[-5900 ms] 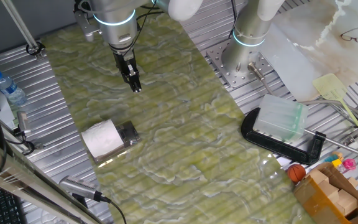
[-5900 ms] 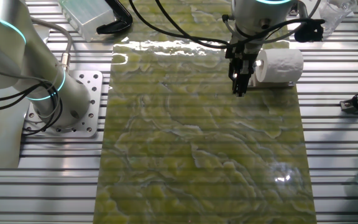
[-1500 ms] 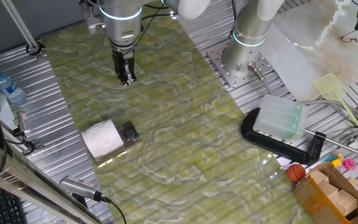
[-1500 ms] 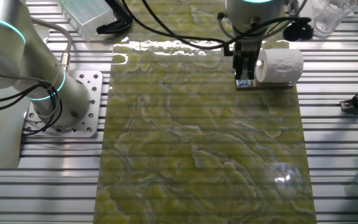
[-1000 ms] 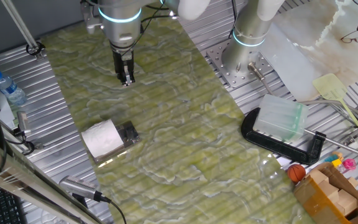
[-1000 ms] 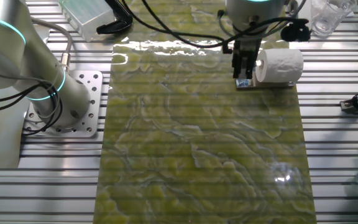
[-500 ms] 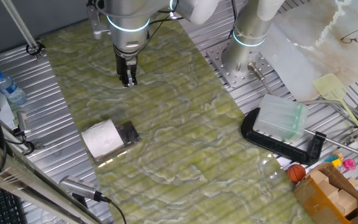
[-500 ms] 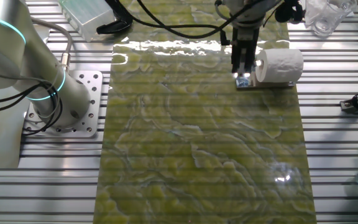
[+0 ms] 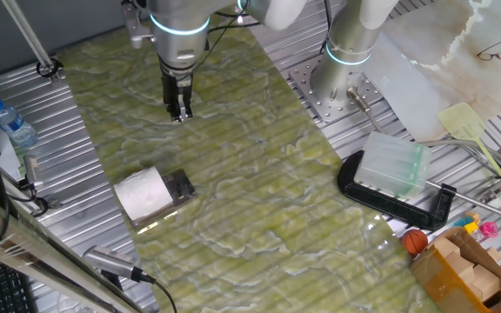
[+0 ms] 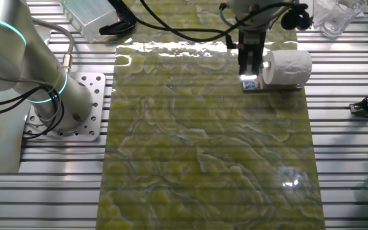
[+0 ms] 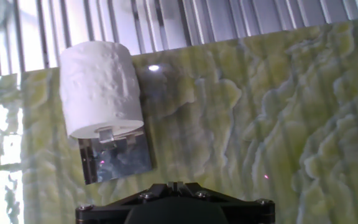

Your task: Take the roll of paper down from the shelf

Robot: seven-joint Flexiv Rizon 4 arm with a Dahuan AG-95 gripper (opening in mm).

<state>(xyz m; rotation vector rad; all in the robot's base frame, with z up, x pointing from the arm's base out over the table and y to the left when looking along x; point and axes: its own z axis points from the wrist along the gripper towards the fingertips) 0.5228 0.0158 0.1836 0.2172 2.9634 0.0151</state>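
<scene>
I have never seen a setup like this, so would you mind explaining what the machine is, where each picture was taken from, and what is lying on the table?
The machine is a pair of robot arms; the tip of the one over the mat carries a two-finger gripper. Two pictures come from fixed cameras looking at the table from different sides; the third comes from a camera on the hand, looking along the fingers.

On the green marbled mat stands a small stand of shiny grey metal, the shelf, and a white cylinder of soft toilet paper lies on top of it. The gripper hangs above the mat, apart from the roll, and holds nothing; its fingers are closed.

Off to one side a clear ribbed plastic box rests on a black clamp, and a small water bottle lies on the metal table.
</scene>
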